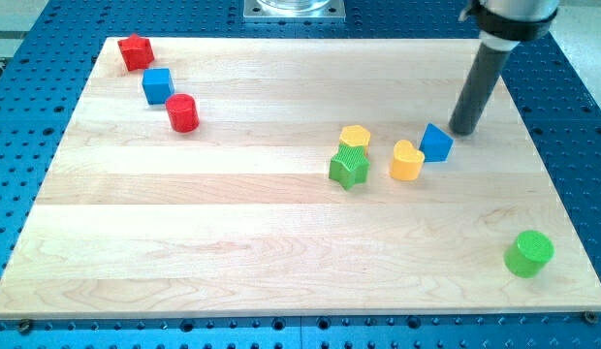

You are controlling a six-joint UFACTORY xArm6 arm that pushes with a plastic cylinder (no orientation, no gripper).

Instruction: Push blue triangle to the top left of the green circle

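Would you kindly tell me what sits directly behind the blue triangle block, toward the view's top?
My tip stands just behind the blue triangle block, toward the view's top right, close to its upper edge. Whether they touch cannot be told. The rod hides a strip of the wooden board behind it.

Lab bench: blue perforated table point(48, 24), wooden board point(233, 242).

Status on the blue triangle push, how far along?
Done: my tip has reached the blue triangular block, sitting just at its upper right. In hand: the push itself; whether they touch is unclear. Left: nearly all the travel. The green round block sits near the wooden board's bottom-right corner, and the triangle is well above it, beside the yellow heart-shaped block.
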